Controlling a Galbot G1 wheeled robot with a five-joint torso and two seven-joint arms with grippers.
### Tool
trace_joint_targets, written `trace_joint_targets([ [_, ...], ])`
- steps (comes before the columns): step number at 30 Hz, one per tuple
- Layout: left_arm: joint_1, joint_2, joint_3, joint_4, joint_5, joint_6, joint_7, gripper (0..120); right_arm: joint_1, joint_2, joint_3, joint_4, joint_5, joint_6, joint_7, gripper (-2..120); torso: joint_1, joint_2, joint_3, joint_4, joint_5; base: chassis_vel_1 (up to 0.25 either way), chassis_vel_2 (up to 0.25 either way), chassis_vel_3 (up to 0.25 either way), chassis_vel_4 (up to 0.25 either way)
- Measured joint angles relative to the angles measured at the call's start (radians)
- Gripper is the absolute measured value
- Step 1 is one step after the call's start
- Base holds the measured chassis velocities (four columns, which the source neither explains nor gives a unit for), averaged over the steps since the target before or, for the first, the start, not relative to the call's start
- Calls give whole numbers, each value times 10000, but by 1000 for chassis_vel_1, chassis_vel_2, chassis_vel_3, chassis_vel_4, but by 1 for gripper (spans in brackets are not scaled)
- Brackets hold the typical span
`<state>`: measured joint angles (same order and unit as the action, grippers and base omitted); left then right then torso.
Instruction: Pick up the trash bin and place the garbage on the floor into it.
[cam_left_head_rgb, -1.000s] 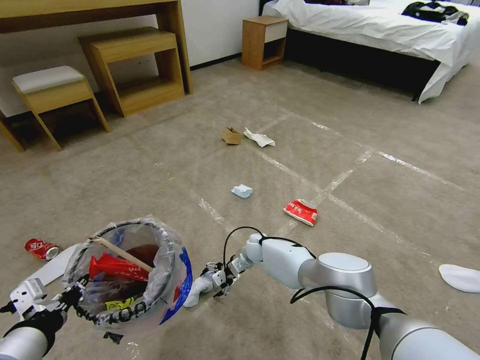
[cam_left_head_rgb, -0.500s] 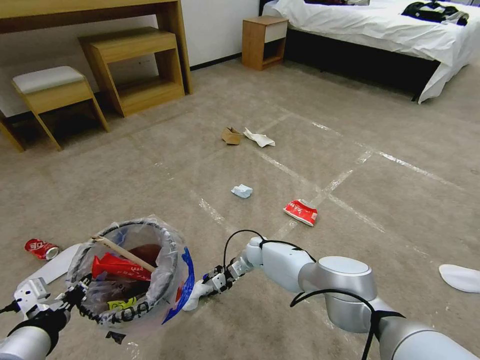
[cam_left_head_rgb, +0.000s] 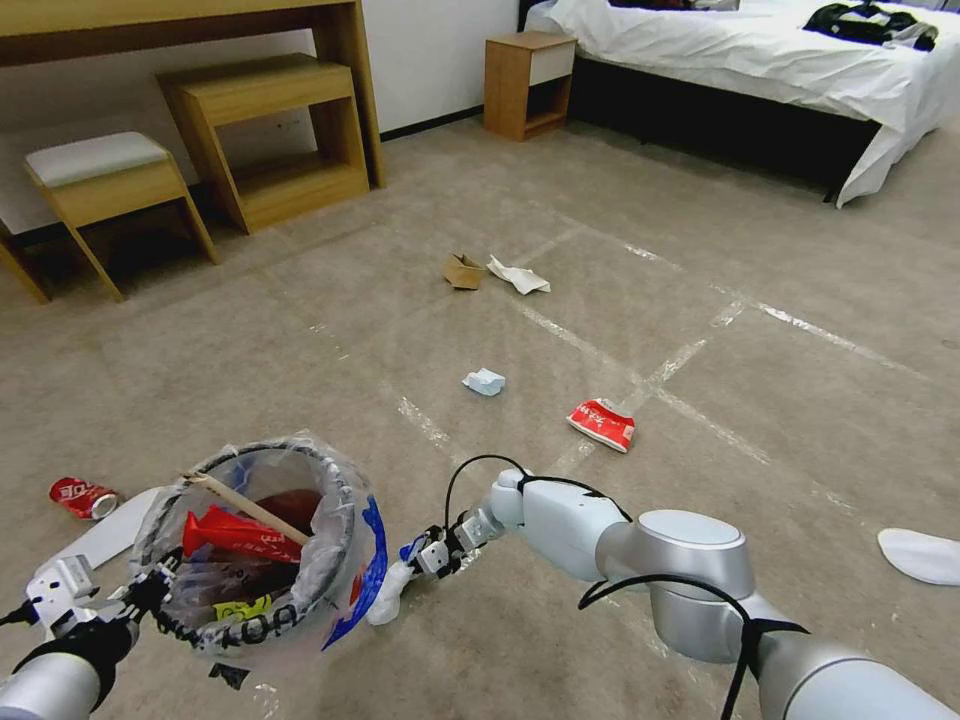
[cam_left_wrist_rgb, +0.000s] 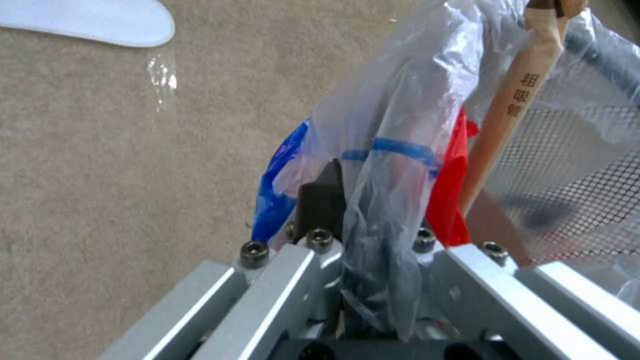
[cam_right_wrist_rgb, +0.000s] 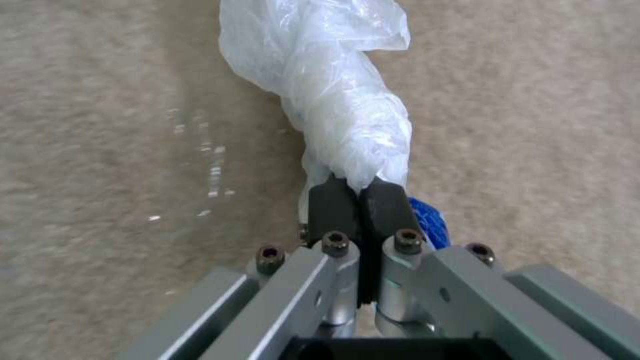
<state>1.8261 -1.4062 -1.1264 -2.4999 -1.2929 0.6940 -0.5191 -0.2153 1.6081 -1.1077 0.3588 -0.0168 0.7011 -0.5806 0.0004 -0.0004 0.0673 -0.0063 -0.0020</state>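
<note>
Gripping the trash bin (cam_left_head_rgb: 245, 545) rim at 7 o'clock, left gripper (cam_left_head_rgb: 140, 595) jaws clamp wire and liner. Right gripper (cam_right_wrist_rgb: 357, 200) jaws pinch a white plastic wad (cam_right_wrist_rgb: 333, 100), just beside the bin at 3 o'clock.

Left pincer (cam_left_head_rgb: 150, 592) low, apparently clamped; right pincer (cam_left_head_rgb: 425, 560) pinched closed, arm extended.

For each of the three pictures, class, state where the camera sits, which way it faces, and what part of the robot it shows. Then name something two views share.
Head view: on the robot's head, facing forward and down over the floor toward the bed; both arms show.
Left wrist view: on the left arm, looking along the left gripper into the trash bin, jaws shut on its rim.
Right wrist view: on the right arm, looking past the right gripper at carpet, jaws shut on a white plastic bag.
Shared: head and left wrist views show the bin's wooden stick.
</note>
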Motion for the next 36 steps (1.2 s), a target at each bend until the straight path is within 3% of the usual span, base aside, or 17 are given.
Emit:
trace_joint_targets([
  [8,76,-33,129,0,0,0,-10,0,214,-3,1017,407,257,-3,225,0,0,0,0,-2,-1,0,0,0,0],
  [15,102,-22,119,-1,-6,0,-33,0,983,-271,2577,2041,819,-299,437,0,0,0,0,15,8,0,0,0,0],
  [18,128,2,127,1,-2,2,-49,0,1147,-1336,3035,2587,875,-379,447,0,0,-1,1,-11,-2,0,0,0,0],
  [22,160,-12,191,1,14,16,-47,0,1057,-2083,3767,3033,899,-464,569,0,0,-1,0,-12,1,0,0,0,0],
  [23,186,-23,249,1,63,25,-49,0,901,-2488,4426,3386,1100,-543,621,0,0,-1,1,1,5,0,0,0,0],
  [26,216,-31,338,1,135,35,-52,0,718,-3054,5084,4136,1756,-774,763,0,0,-1,1,6,4,0,0,0,0],
  [29,177,-34,474,1,180,40,-40,0,420,-4638,6425,6149,3197,-1241,1056,0,0,-1,0,2,6,0,0,0,0],
  [30,177,-34,474,1,180,40,-40,0,420,-4638,6425,6149,3197,-1241,1056,0,0,-1,0,2,6,0,0,0,0],
  [33,167,-12,480,1,172,40,-33,0,250,-5796,6892,7505,4584,-1623,1514,0,0,-1,0,-12,3,0,0,0,0],
  [36,172,-6,459,0,158,43,6,0,109,-6251,7081,8461,5467,-1731,1749,0,0,-1,-1,-11,5,0,0,0,0],
])
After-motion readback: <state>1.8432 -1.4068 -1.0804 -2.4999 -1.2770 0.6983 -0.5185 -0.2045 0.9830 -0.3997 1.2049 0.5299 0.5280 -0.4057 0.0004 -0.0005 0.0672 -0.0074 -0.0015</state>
